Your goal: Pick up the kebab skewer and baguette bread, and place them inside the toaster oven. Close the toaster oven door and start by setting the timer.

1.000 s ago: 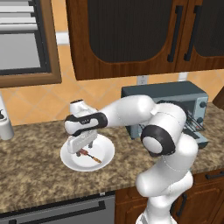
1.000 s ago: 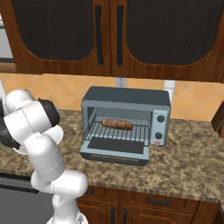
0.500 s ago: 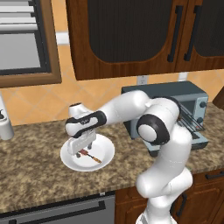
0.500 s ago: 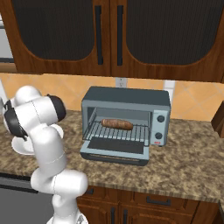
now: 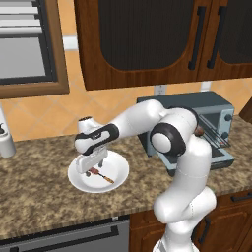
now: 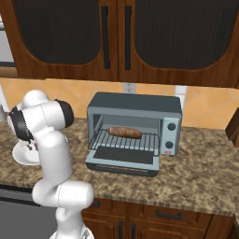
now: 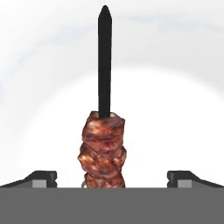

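Observation:
The kebab skewer (image 5: 101, 174) lies on a white plate (image 5: 121, 167) on the counter. My gripper (image 5: 93, 164) hangs just over it, open. In the hand view the skewer (image 7: 103, 153), dark red-brown meat with a black stick end, runs between my two fingertips (image 7: 42, 177), untouched by either. The plate (image 7: 175, 109) lies white beneath it. The baguette bread (image 6: 124, 132) rests on the wire rack inside the toaster oven (image 6: 135, 102). The toaster oven door (image 6: 123, 160) is dropped down flat, open. From the left base view the oven (image 5: 216, 106) sits behind my arm.
A white jar (image 5: 6, 143) stands at the counter's far left. Dark wood cabinets (image 6: 116, 37) hang overhead. The plate (image 6: 21, 156) sits left of my arm in the right base view. Knobs (image 6: 171, 135) line the oven's right side. A dishwasher front (image 5: 74, 238) sits below the counter.
My gripper has sunk a little closer to the plate, and the arm's elbow has swung left. The skewer, baguette and oven door have not moved.

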### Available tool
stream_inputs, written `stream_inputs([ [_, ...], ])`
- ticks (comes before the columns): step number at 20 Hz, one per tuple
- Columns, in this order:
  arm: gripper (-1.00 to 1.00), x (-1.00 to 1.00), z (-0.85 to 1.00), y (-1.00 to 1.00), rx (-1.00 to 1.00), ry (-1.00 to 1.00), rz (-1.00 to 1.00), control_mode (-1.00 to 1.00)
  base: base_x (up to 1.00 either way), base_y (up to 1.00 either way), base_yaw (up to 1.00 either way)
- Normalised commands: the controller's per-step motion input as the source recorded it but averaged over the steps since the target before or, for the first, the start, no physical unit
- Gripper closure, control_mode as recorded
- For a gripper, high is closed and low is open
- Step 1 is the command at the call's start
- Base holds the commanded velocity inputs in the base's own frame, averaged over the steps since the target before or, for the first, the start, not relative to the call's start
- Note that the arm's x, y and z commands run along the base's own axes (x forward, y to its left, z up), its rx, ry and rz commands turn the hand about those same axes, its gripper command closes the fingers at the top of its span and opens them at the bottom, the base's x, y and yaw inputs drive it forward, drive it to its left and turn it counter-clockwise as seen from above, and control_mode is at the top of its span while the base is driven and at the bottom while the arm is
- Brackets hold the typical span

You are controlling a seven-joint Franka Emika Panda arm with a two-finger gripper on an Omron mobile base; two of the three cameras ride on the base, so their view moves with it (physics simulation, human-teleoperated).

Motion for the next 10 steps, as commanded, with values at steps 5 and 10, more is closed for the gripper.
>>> stream_inputs([
  [5, -1.0, 0.0, -0.21, 0.0, 0.0, 0.0, 0.0, -1.0, 0.0, 0.0, 0.0],
  [10, 1.0, 0.0, -0.11, 0.0, 0.0, 0.0, 0.0, -1.0, 0.0, 0.0, 0.0],
])
